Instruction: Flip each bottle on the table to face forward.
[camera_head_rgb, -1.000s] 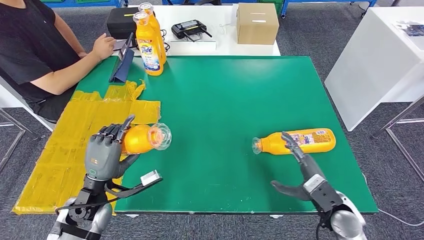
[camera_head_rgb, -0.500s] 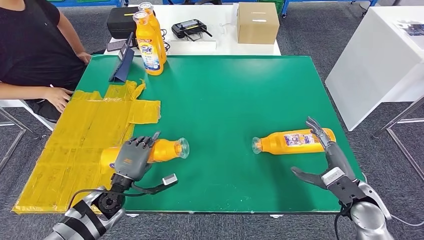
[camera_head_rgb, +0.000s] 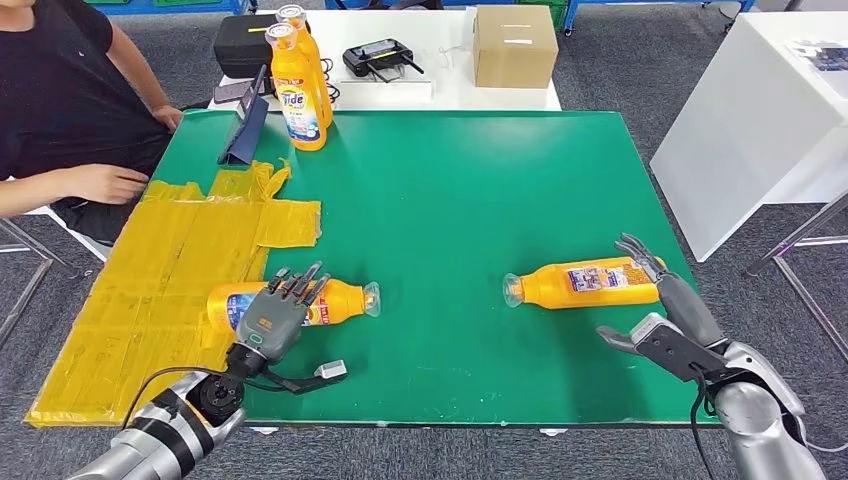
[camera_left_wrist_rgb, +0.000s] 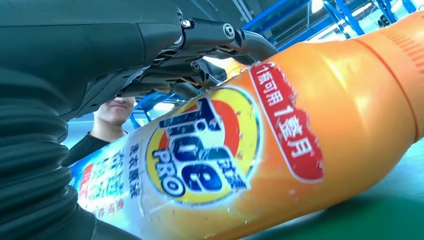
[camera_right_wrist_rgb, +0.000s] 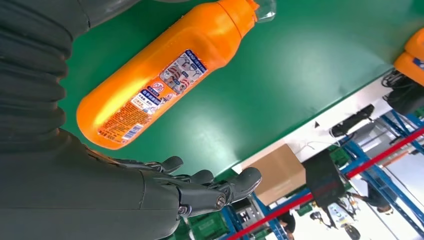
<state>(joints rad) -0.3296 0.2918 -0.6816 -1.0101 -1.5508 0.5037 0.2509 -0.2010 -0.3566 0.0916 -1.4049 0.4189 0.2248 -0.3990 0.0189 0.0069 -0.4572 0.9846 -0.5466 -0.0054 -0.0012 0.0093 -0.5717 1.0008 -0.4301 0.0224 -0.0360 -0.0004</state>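
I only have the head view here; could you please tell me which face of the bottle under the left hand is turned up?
Observer: The left wrist view shows the big round Tide PRO logo on the left bottle.
Operator: Thank you. And which label does the right bottle show?
Observer: In the right wrist view the right bottle shows a small-print label with little pictures, not the big logo.
Operator: Is the right hand gripping it?
Observer: No. The right hand is apart from the bottle's base, fingers spread, with green table showing between them.
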